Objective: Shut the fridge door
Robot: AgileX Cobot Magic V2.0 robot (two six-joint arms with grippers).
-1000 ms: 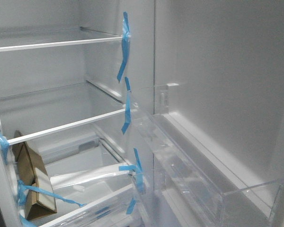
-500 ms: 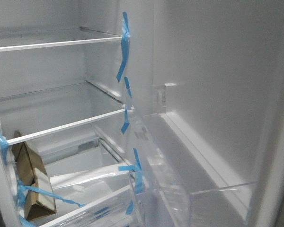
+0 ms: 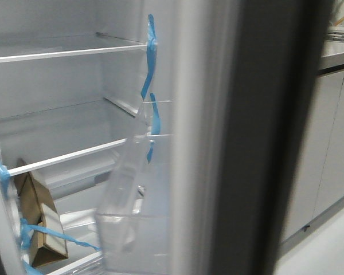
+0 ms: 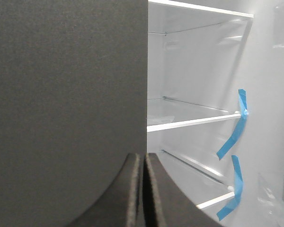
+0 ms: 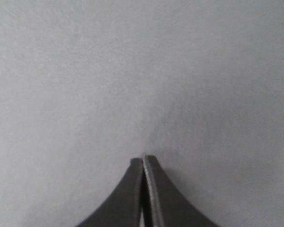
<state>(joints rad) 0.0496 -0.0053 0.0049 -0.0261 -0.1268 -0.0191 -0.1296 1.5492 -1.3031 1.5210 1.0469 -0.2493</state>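
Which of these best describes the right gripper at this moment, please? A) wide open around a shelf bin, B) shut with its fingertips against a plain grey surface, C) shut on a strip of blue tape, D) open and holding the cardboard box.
B: in the right wrist view the right gripper has its fingers pressed together, tips at a plain grey surface, probably the fridge door.

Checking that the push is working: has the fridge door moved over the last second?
Yes. The door has swung leftward toward closing; its edge and bin now cover part of the taped shelves, and cabinets show at right.
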